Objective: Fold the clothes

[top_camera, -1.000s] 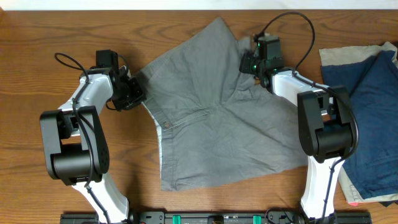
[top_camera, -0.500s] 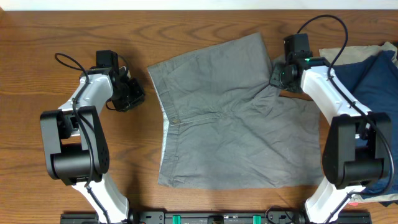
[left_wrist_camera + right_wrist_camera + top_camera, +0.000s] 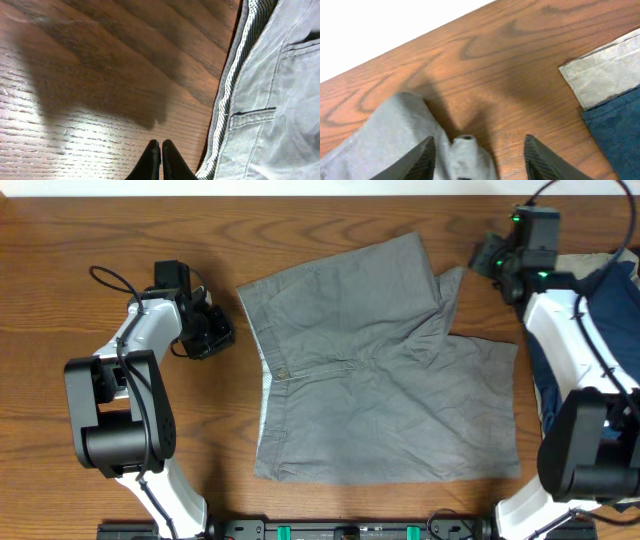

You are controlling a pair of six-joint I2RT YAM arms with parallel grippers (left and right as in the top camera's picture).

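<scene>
One pair of grey shorts (image 3: 380, 380) lay spread on the bench (image 3: 100, 240), roughly midway between its left and right edges. The waistband faced the left edge and both legs ran toward the right edge. The cloth was wrinkled, with creases gathered at the crotch. A paler dotted lining showed along the waistband in the left wrist view. Near the bench's right edge lay one navy garment (image 3: 600, 310) on top of one beige cloth (image 3: 605, 70), both apart from the shorts.

Two arms were over the bench. The left arm reached in from the near-left, its forearm angled toward the far edge. The left claw (image 3: 222, 335) was low over bare wood just beside the waistband, not touching it. Its fingers were pressed together with nothing between them. The right arm stretched from the near-right corner toward the far-right corner. The right claw (image 3: 485, 258) pointed at the hem corner of the far leg. Its fingers (image 3: 422, 157) stood well apart. A puckered tip of grey cloth sat in the gap between them, and neither finger pressed it.
</scene>
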